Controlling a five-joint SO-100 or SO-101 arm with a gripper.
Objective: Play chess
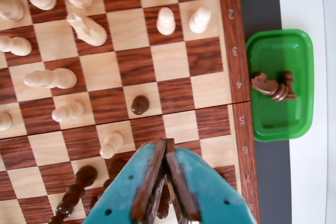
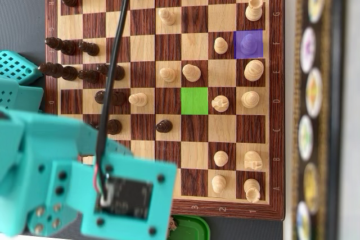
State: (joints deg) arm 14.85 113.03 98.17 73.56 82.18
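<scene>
Hovering over the near edge of the wooden chessboard (image 1: 173,77), my teal two-finger claw with brown pads (image 1: 167,142) has its tips pressed together, nothing between them. In the wrist view it enters from the bottom edge.

Just ahead of the tips stands a lone dark brown pawn (image 1: 139,104) on a light square, apart from the claw. To its left are a cream pawn (image 1: 111,144) and another cream pawn (image 1: 68,111); a dark turned piece (image 1: 77,188) sits beside my left finger. More cream pieces crowd the upper left of that view.

Right of the board, on a grey strip, a green plastic tray (image 1: 275,51) holds two dark brown captured pieces (image 1: 274,85) lying on their sides, touching.

In the overhead view my teal arm body (image 2: 67,172) and its black cable (image 2: 115,54) cover the lower left of the board. One square is tinted green (image 2: 194,100), another purple (image 2: 248,44).

Rim numerals 2 to 6 read along the board's right border in the wrist view; the rim letters in the overhead view are too blurred to read with confidence.
</scene>
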